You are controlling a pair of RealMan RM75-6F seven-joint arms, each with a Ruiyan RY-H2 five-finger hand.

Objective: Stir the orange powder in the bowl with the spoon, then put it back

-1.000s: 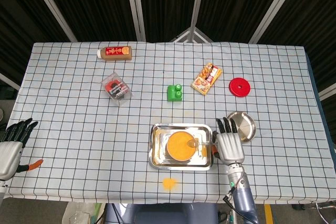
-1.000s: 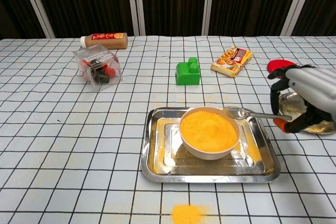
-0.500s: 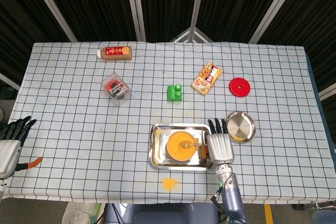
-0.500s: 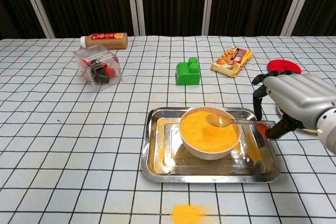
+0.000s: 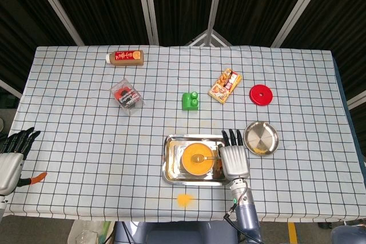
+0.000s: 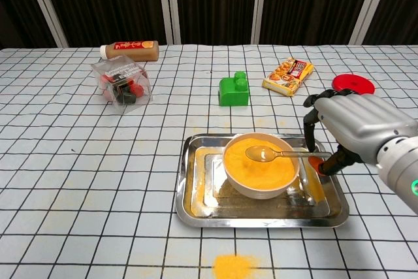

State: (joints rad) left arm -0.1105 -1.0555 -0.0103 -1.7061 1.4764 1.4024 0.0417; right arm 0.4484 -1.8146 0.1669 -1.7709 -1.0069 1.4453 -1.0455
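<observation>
Right hand point(image 6: 349, 129) pinches spoon point(image 6: 274, 155) by handle end, scoop over bowl point(image 6: 261, 164) w/ powder: light, stiff, prob. slippery. Left hand point(image 5: 11, 155) idle, fingers apart.

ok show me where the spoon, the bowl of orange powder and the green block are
spoon point(image 6: 262, 153), chest view, on its scoop above the powder.
bowl point(image 6: 261, 191), chest view, on its white front wall.
green block point(image 6: 234, 91), chest view, on its front face.

Bowl point(image 6: 261, 168) in tray point(image 6: 196, 204), spoon point(image 6: 268, 154) over it, robot hand point(image 6: 349, 129) to its right.
</observation>
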